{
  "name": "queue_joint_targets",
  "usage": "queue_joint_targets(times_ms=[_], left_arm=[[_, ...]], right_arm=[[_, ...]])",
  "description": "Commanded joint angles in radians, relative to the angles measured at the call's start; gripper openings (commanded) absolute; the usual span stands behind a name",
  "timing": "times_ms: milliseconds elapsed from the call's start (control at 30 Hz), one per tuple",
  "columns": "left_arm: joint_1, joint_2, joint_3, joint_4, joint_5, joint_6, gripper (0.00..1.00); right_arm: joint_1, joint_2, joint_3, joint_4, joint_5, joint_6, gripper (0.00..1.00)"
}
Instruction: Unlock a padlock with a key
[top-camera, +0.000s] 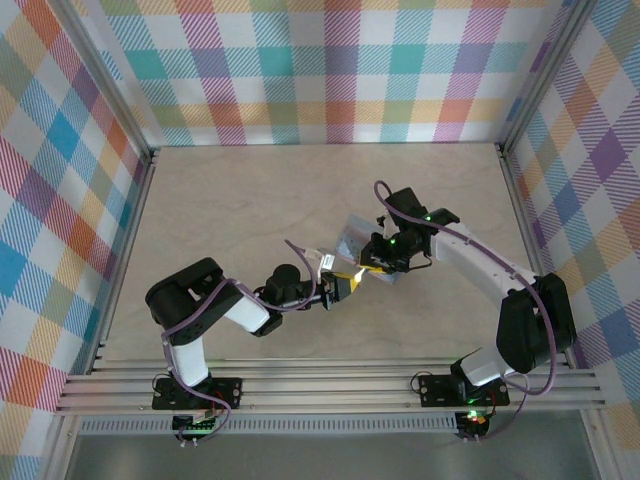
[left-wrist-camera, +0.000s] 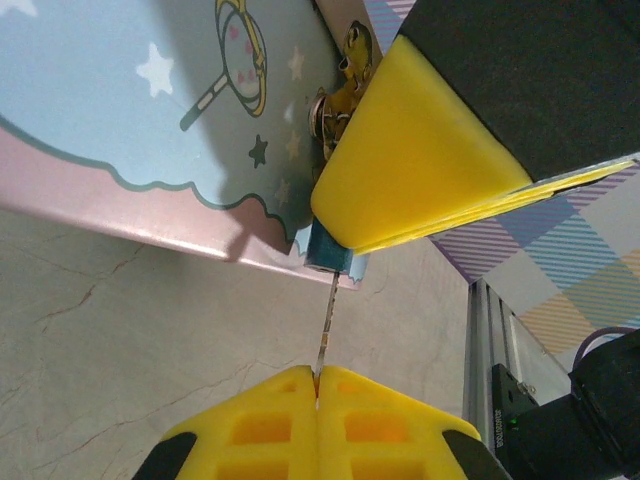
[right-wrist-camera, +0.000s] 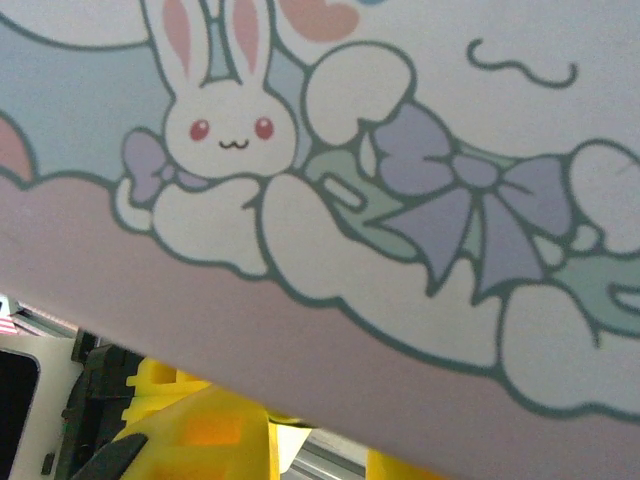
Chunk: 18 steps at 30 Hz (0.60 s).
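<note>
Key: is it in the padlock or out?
Out, it seems: the key points from the left gripper up at the padlock.

The printed tin face (right-wrist-camera: 90, 110), tilted and close to the lens, shows a white rabbit (right-wrist-camera: 226, 125) with pink ears beside a purple bow (right-wrist-camera: 470, 200) above a pink band (right-wrist-camera: 150, 285), with yellow pincer fingers (right-wrist-camera: 190, 430) below its lower edge.

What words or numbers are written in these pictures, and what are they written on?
There are none to read.
The tin box has only drawings and no letters: a white bunny, stars and a purple bow.
</note>
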Motion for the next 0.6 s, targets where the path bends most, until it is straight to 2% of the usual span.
queue_joint_targets(times_ms=[0, 567], left_arm=[[-0.006, 0.012, 0.028, 0.057, 0.014, -0.002, 0.0], [-0.005, 0.029, 0.024, 0.075, -0.018, -0.022, 0.0]], right_arm=[[-0.005, -0.027, -0.009, 0.029, -0.039, 0.008, 0.0], [-0.005, -0.045, -0.03, 0.035, -0.047, 0.018, 0.0]])
